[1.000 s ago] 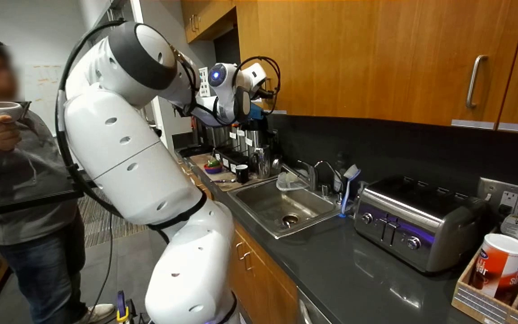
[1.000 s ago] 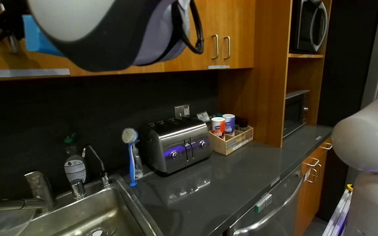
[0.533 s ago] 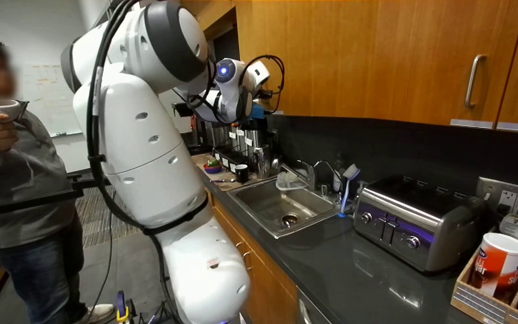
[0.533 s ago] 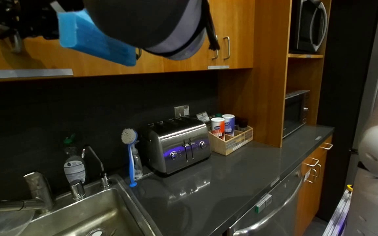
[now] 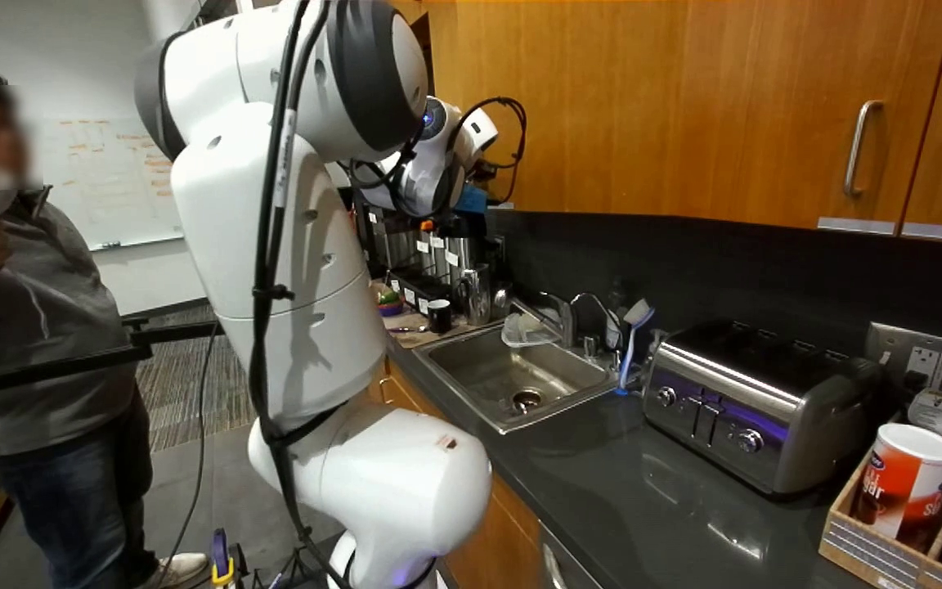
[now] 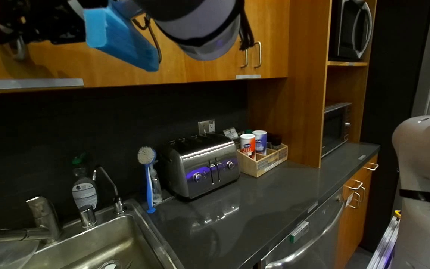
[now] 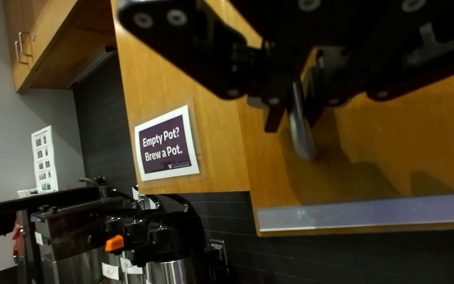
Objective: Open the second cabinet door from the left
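The wooden cabinet door (image 7: 369, 165) with a grey strip along its bottom fills the right of the wrist view; it also shows in an exterior view (image 6: 50, 67). Its metal handle (image 7: 302, 140) runs down between the fingers of my gripper (image 7: 296, 114), which looks shut on it. The handle's lower end also shows in an exterior view (image 6: 21, 50). The door's lower left corner stands lower and more forward than the panel beside it; I cannot tell surely whether the door is ajar. The handle's upper part is hidden by the gripper.
A sign (image 7: 168, 144) hangs on the panel left of the door. Coffee dispensers (image 7: 175, 236) stand below it. The sink (image 5: 520, 376), faucet (image 6: 43, 216), brush (image 6: 149, 183) and toaster (image 6: 203, 164) are below the cabinets. A person (image 5: 54, 327) stands left of the arm.
The arm's upper links and elbow have swung right in an exterior view. The wrist and its blue block have shifted slightly right. The gripper stays at the handle. The person has raised the cup.
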Robot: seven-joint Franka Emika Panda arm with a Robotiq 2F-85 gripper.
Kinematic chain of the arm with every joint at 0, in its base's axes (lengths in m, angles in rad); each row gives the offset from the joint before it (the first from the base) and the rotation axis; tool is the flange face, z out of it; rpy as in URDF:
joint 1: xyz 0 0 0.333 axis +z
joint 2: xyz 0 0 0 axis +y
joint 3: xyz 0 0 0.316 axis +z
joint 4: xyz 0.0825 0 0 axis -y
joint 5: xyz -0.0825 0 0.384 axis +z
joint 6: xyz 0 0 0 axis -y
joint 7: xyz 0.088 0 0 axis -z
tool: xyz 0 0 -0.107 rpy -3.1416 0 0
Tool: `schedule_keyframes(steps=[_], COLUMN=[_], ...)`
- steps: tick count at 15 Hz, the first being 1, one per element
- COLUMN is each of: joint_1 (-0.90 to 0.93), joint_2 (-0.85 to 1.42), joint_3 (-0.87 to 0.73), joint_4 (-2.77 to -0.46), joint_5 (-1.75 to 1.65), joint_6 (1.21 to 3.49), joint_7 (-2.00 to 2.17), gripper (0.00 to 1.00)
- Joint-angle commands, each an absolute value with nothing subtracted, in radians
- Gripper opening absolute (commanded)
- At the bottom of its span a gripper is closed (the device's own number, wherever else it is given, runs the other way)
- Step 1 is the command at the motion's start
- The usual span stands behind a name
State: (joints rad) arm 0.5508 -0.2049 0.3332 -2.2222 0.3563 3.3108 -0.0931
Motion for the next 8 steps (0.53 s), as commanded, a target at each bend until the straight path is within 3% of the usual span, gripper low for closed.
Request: schedule_keyframes(steps=[1, 8], joint_1=[0.811, 1.182], joint_2=[-0.310, -0.499], joint_3=[0.071, -0.277], joint_4=[-2.264, -2.362], joint_5=[0.463, 0.638], joint_6=[3.247, 3.126], joint_7=[-0.084, -0.437], gripper=[0.03, 0.03])
